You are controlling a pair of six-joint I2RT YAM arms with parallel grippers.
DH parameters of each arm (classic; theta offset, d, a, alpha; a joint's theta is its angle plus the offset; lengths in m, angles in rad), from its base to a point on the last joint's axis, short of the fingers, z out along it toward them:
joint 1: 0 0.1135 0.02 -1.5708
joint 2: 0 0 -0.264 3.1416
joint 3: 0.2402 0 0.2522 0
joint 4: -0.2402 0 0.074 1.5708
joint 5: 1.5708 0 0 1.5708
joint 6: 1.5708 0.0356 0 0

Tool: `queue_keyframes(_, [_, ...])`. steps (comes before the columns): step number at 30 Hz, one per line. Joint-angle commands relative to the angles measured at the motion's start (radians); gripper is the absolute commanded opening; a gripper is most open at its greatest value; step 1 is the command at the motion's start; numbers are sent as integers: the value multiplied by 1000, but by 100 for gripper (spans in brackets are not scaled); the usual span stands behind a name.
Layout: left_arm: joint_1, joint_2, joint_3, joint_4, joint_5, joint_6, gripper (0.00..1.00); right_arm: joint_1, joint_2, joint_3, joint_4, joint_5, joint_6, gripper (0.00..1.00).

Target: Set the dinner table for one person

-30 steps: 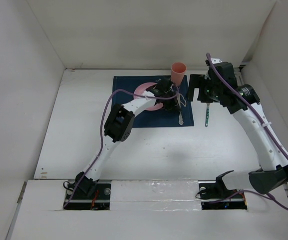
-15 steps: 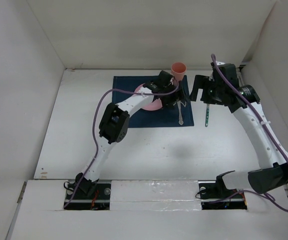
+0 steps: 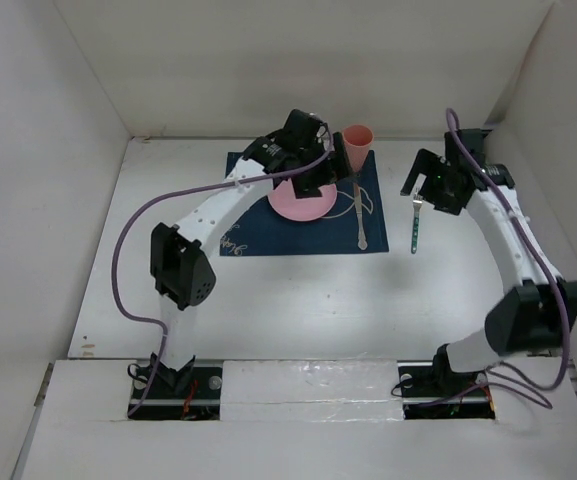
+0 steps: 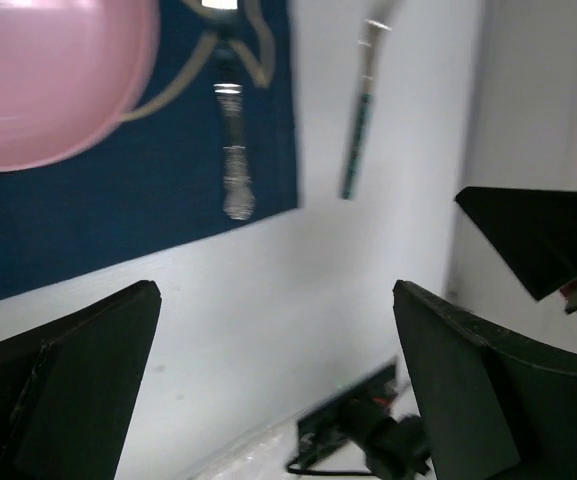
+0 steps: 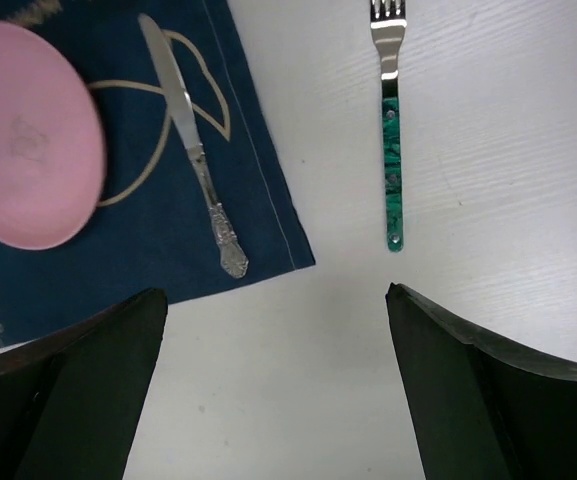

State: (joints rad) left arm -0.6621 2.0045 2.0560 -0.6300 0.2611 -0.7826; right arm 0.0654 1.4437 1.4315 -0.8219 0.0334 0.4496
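Note:
A navy placemat lies at the back of the dinner table. On the mat sit a pink plate and, along its right part, a silver knife. A pink cup stands at the mat's far right corner. A green-handled fork lies on the bare table right of the mat. My left gripper hovers open above the plate and knife, holding nothing. My right gripper hangs open over the fork's tines. The wrist views show the plate, knife and fork.
Upright white panels close the table on the left, far and right sides. Both arm bases sit at the near edge. The right arm's elbow stands close to the right panel.
My left gripper has opened, let go of the knife and lifted back over the plate. The knife stays on the mat. The right gripper has drifted right, still open.

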Motion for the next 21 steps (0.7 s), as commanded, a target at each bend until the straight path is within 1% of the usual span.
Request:
queue_keyframes(1, [68, -62, -49, -258, -257, 83, 100, -4, 170, 44, 10, -6, -44, 97])
queue_keyframes(2, [85, -88, -78, -258, -276, 95, 100, -16, 203, 58, -25, 3, -45, 97])
queue_keyframes(4, [122, -166, -132, -249, -287, 114, 100, -16, 280, 81, -34, 31, -45, 97])
queue_keyframes(5, [165, -190, -182, -231, -287, 135, 100, -27, 296, 81, -45, 51, -45, 97])
queue_keyframes(7, [203, -236, -218, -231, -266, 160, 100, -27, 325, 81, -36, 60, -45, 97])
queue_keyframes(9, [242, -245, -253, -231, -252, 192, 100, -36, 354, 81, -25, 60, -45, 97])
queue_keyframes(11, [252, -276, -263, -231, -252, 213, 100, -36, 411, 119, -40, 86, -57, 97])
queue_keyframes(15, [252, -288, -286, -221, -243, 244, 100, -47, 461, 130, -31, 97, -57, 96])
queue_keyframes(17, [252, -288, -286, -221, -243, 255, 100, -71, 484, 119, -22, 74, -68, 94])
queue_keyframes(21, [252, -297, -274, -221, -232, 264, 100, -72, 549, 128, -13, 46, -103, 91])
